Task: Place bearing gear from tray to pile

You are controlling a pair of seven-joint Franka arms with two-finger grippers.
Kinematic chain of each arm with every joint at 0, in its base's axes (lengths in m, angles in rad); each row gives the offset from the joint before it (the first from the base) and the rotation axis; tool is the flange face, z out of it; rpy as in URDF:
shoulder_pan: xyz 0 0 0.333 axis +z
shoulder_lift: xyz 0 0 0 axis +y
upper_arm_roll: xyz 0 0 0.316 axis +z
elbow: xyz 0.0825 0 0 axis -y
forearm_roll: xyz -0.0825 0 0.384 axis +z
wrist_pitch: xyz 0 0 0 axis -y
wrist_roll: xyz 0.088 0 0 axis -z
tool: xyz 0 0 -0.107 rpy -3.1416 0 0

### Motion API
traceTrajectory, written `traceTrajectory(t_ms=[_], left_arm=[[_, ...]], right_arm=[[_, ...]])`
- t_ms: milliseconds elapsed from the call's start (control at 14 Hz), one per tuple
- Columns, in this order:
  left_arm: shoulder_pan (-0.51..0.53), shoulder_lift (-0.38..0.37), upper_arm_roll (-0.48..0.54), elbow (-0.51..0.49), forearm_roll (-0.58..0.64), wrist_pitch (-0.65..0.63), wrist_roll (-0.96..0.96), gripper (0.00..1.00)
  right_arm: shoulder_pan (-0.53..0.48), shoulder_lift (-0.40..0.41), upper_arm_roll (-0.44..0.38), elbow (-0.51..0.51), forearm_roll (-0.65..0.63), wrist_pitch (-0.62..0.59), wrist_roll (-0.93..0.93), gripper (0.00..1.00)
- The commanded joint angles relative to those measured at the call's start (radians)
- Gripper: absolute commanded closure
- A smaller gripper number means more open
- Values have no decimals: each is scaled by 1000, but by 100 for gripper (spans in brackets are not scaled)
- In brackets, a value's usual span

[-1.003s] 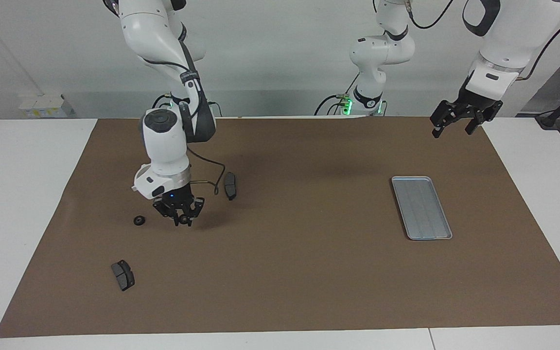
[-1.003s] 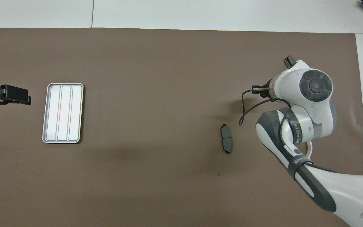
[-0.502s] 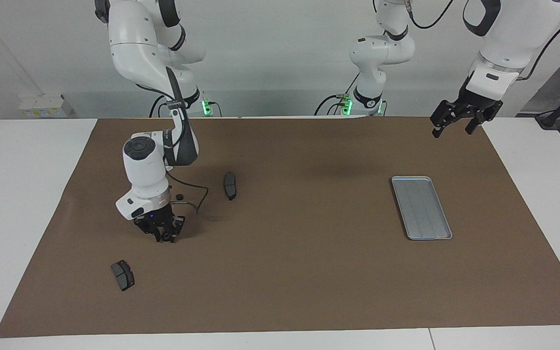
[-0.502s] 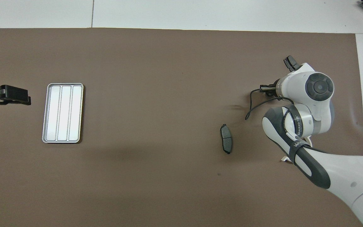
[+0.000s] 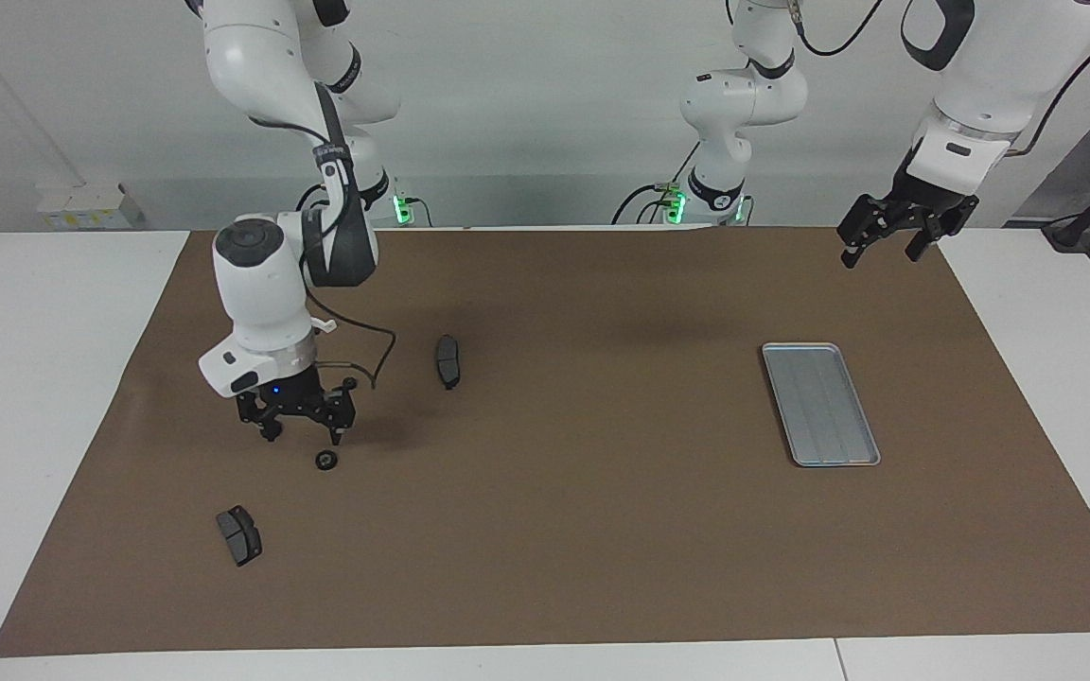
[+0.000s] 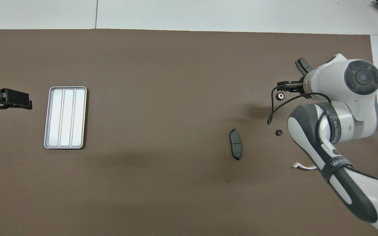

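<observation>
The right gripper (image 5: 301, 427) hung low over the brown mat (image 5: 564, 530), its black fingers spread wide and holding nothing. Just beside it on the mat lay the gear (image 5: 325, 461), a small black ring with a pale centre. A second small black round part (image 6: 278, 132) lay nearer to the robots than the gear. One pad (image 5: 239, 534), dark grey, flat and curved, lay farther from the robots than the gear; another pad (image 5: 448, 360) lay toward the tray. The tray (image 5: 820, 404), silver metal with rounded corners and long ridges, lay well apart from the gear and was bare. The left gripper (image 5: 879, 248) waited in the air, open, over the mat's edge. The mat was matte, on a white table (image 5: 34, 397), before a plain pale wall (image 5: 545, 113).
</observation>
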Motion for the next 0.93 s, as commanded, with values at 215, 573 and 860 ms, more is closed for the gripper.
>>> traceTrajectory(t_ms=[215, 573, 860], left_arm=[[7, -32, -2, -30, 16, -4, -1, 0], [7, -32, -2, -30, 16, -4, -1, 0], [5, -32, -2, -30, 18, -4, -1, 0]], right_arm=[[-7, -229, 9, -20, 77, -240, -15, 0], [-17, -208, 5, 228, 131, -512, -76, 0], [-29, -184, 2, 306, 115, -590, -117, 0]])
